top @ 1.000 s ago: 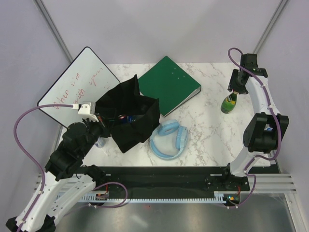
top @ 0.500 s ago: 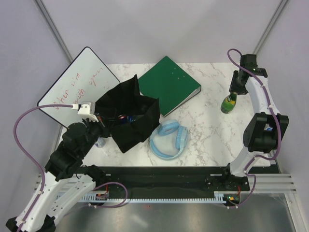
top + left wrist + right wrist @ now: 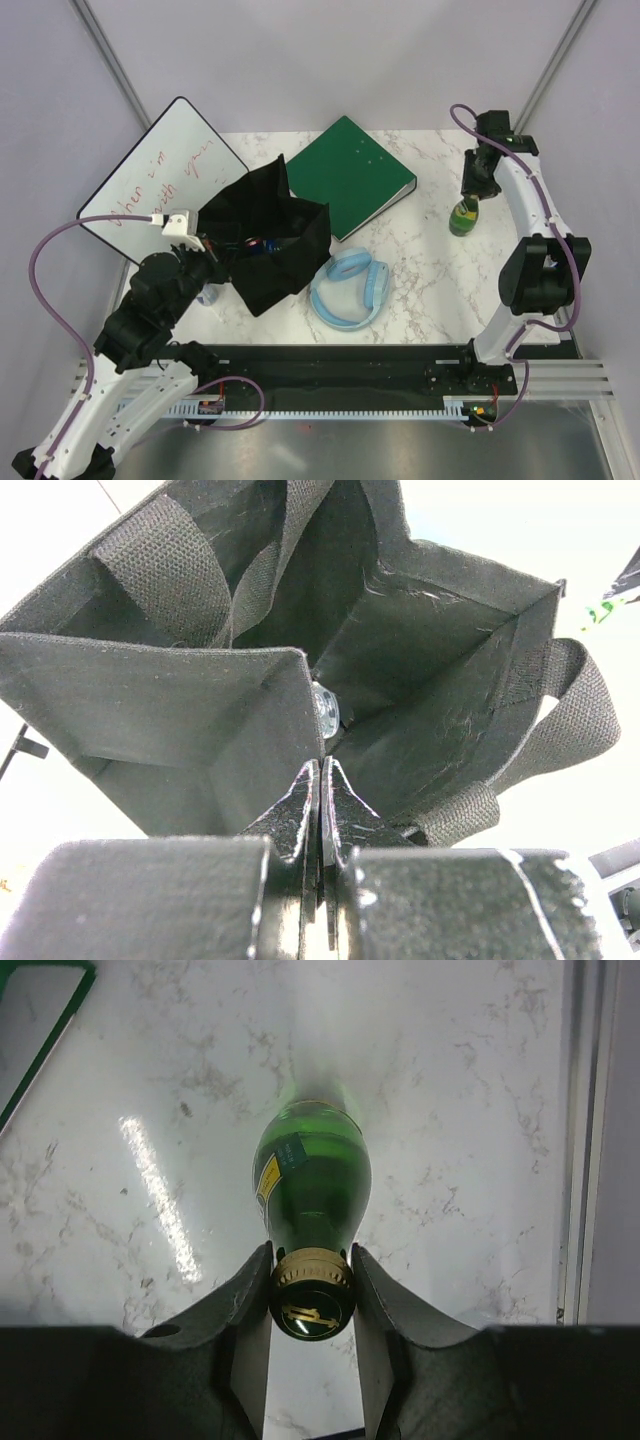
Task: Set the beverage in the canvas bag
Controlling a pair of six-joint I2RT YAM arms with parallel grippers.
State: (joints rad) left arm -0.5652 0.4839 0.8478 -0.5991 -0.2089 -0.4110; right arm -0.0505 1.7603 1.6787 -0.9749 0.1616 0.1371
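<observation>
Fingers (image 3: 248,1305) of my right gripper (image 3: 312,1280) clamped the bottle (image 3: 312,1170) neck; left gripper (image 3: 320,795) pinched the bag (image 3: 430,650) rim. Upright carry looked safest.

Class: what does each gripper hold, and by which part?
The right gripper holds the green bottle by its capped neck. The left gripper pinches the canvas bag at its rim.

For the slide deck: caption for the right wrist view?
Right pincer grips the green bottle by its gold-capped neck over the marble table.
</observation>
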